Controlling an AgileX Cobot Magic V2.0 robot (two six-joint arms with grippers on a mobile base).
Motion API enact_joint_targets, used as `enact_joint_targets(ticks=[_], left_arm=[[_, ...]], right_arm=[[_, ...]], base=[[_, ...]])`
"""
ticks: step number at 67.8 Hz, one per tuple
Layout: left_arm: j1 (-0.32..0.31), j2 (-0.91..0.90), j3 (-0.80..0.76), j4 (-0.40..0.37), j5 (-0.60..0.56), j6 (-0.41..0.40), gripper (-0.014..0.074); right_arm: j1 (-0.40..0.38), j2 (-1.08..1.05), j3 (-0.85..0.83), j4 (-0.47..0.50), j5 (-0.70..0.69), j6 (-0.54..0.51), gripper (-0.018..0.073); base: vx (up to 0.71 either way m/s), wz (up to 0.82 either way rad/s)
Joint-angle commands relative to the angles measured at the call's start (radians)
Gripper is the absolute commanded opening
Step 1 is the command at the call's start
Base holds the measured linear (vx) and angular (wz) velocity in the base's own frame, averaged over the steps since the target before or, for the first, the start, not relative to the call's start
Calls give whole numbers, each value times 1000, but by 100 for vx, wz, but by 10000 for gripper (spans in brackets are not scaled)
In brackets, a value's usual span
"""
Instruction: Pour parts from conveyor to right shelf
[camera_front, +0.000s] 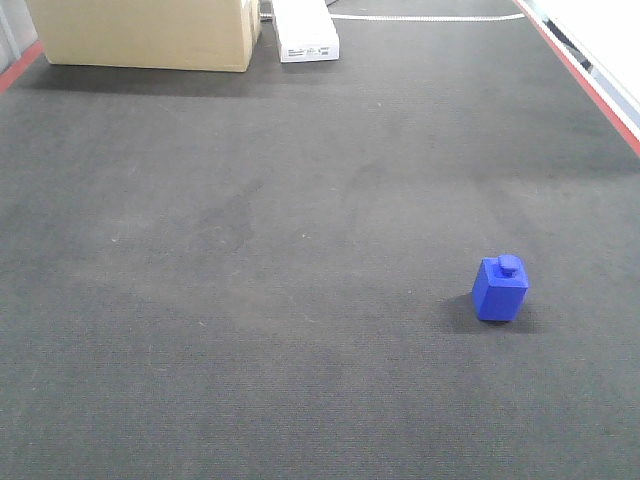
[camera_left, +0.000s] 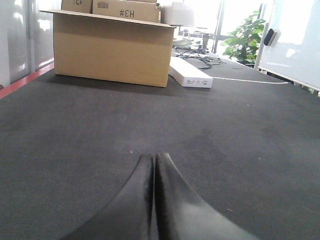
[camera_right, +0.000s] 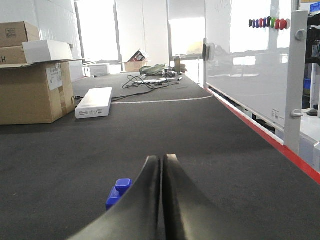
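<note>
One small blue block with a stud on top, the part (camera_front: 500, 288), stands on the dark grey conveyor belt (camera_front: 250, 300) at the right of the front view. In the right wrist view the same part (camera_right: 118, 192) peeks out just left of my right gripper (camera_right: 162, 157), which is shut with nothing between its fingers; most of the block is hidden behind the left finger. My left gripper (camera_left: 153, 156) is shut too, well above bare belt (camera_left: 75, 130). Neither gripper shows in the front view. The right shelf is out of view.
A cardboard box (camera_front: 150, 35) and a flat white box (camera_front: 305, 30) lie at the far end of the belt. Red edges (camera_front: 590, 85) run along both sides. A white board on a post (camera_right: 295, 75) stands along the right edge. Cables (camera_right: 142, 80) lie far back.
</note>
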Motion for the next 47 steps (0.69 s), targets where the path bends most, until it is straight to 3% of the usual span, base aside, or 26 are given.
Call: enact_joint_targets(ticks=[1, 21, 47], left_arm=[[-3, -7, 22, -9, -75, -4, -6], [-3, -7, 22, -9, -75, -4, -6], [-3, -7, 22, -9, -75, -4, -6]], right_arm=[[1, -9, 14, -9, -91, -13, -8], [1, 69, -183, -10, -4, -61, -8], [1, 526, -453, 0, 77, -60, -8]], base=[[0, 0], [0, 0], [0, 0]])
